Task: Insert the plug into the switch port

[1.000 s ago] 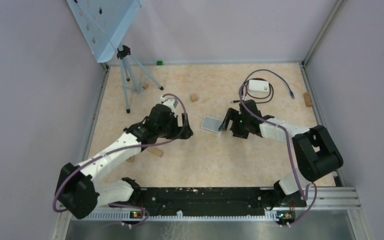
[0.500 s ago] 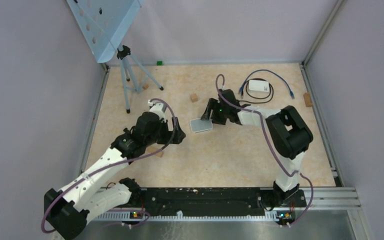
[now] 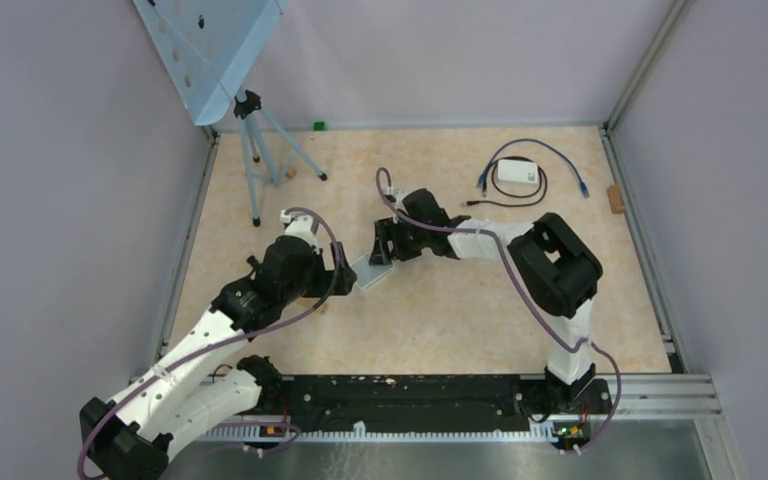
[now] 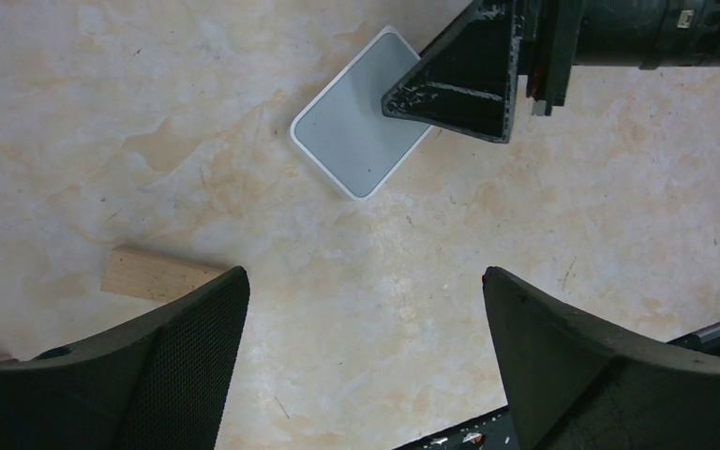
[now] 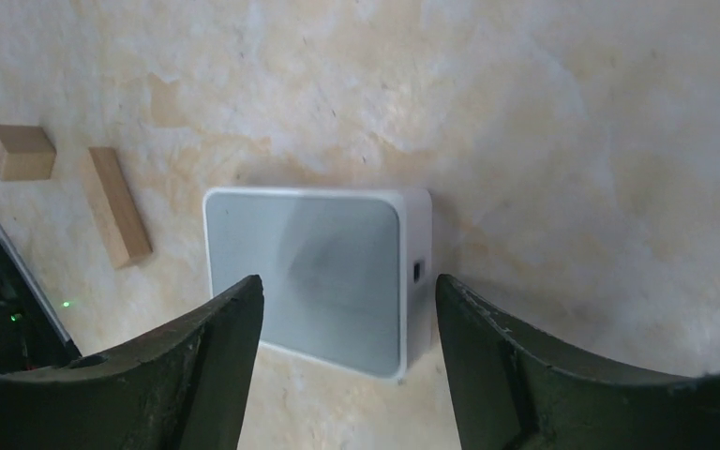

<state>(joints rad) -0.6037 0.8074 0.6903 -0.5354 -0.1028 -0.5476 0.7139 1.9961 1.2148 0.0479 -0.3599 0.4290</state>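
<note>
The switch (image 3: 368,271) is a flat grey box with a white rim, lying mid-table. My right gripper (image 3: 380,250) reaches it from the right with its jaws apart. In the right wrist view one of the right gripper's (image 5: 349,279) fingers overlaps the left part of the top of the switch (image 5: 309,272). The other finger stands right beside the side with the small dark port (image 5: 417,272). My left gripper (image 4: 364,272) is wide open and empty, just left of the switch (image 4: 352,141). The plug (image 3: 583,188) ends a blue cable (image 3: 550,150) at the back right.
A white box (image 3: 517,172) with a black cable sits by the blue cable. A tripod (image 3: 255,150) carries a blue perforated panel (image 3: 210,50) at the back left. Wooden blocks lie at the right edge (image 3: 615,198) and by the left gripper (image 4: 155,275).
My right gripper narrowed its jaws and swept left across the table, and the switch slid and turned with it. The left arm drew back toward the near left.
</note>
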